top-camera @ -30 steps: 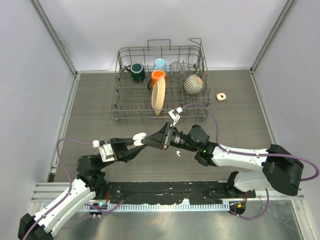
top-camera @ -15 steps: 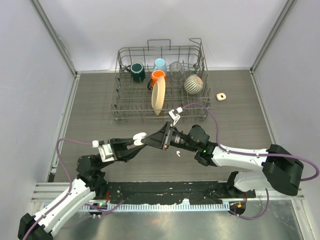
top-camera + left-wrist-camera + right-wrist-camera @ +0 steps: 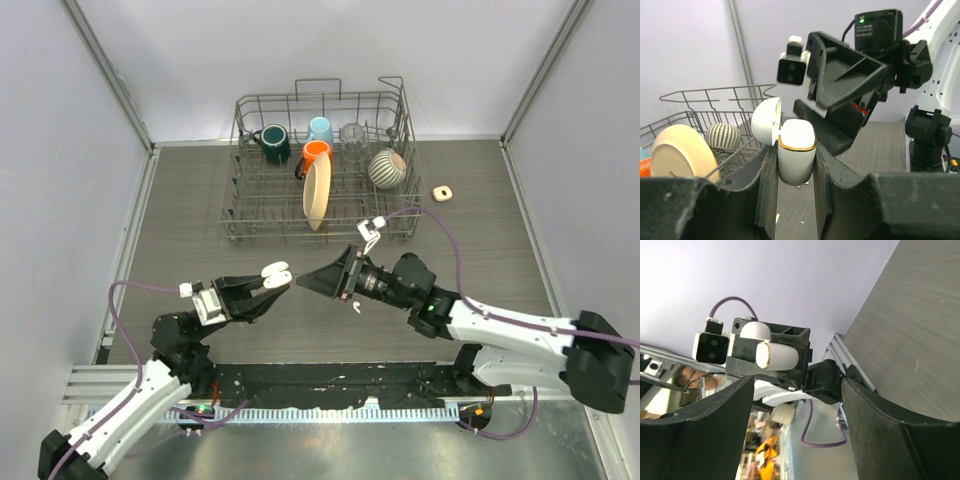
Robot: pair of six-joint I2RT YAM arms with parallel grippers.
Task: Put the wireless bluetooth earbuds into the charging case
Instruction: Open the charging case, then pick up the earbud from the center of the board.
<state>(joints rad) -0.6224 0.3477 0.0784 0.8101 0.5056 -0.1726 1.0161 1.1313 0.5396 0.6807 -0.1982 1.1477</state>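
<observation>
nose to nose above the table (image 3: 200, 210)
right fingers (image 3: 322, 280) spread wide, holding nothing. left fingers (image 3: 769, 175) clamped on the charging case (image 3: 796, 155), raised off the table: glossy white, gold rim, rounded lid tipped open. a tiny white earbud (image 3: 354, 308) lies on the table.

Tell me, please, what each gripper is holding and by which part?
The left gripper clamps the charging case by its lower body's sides; the right gripper is open, holding nothing.

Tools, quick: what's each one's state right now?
Left tool: shut on the small glossy white clamshell charging case, lid open.
Right tool: open, empty.
</observation>
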